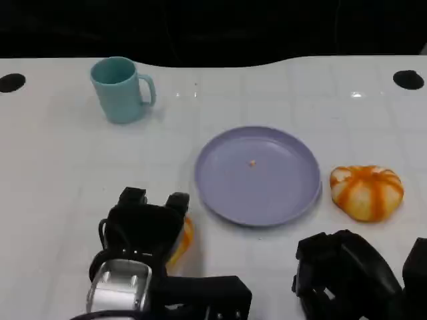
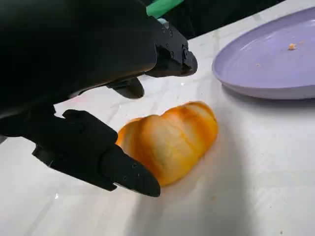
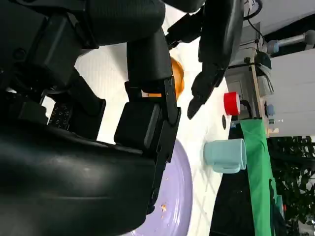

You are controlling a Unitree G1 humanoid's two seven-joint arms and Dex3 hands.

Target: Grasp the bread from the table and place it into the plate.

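Two orange-and-white bread rolls lie on the white table. One roll [image 1: 367, 192] sits just right of the purple plate [image 1: 220, 193], apart from both hands. The other roll [image 1: 183, 241] lies left of the plate's near rim, under my left hand [image 1: 143, 230]. In the left wrist view this roll [image 2: 172, 140] rests on the table between the hand's spread fingers: the thumb [image 2: 98, 157] is in front of its near end and the other fingers [image 2: 167, 49] hover above it. The plate [image 2: 266, 73] holds a few crumbs. My right hand [image 1: 347, 277] hangs low at the front right, holding nothing.
A teal mug [image 1: 122, 89] stands at the back left. Black round holes [image 1: 408, 79] mark the table's far corners. In the right wrist view a red cylinder [image 3: 231, 103] stands on the table by its edge, and a green cloth [image 3: 258, 172] lies beyond it.
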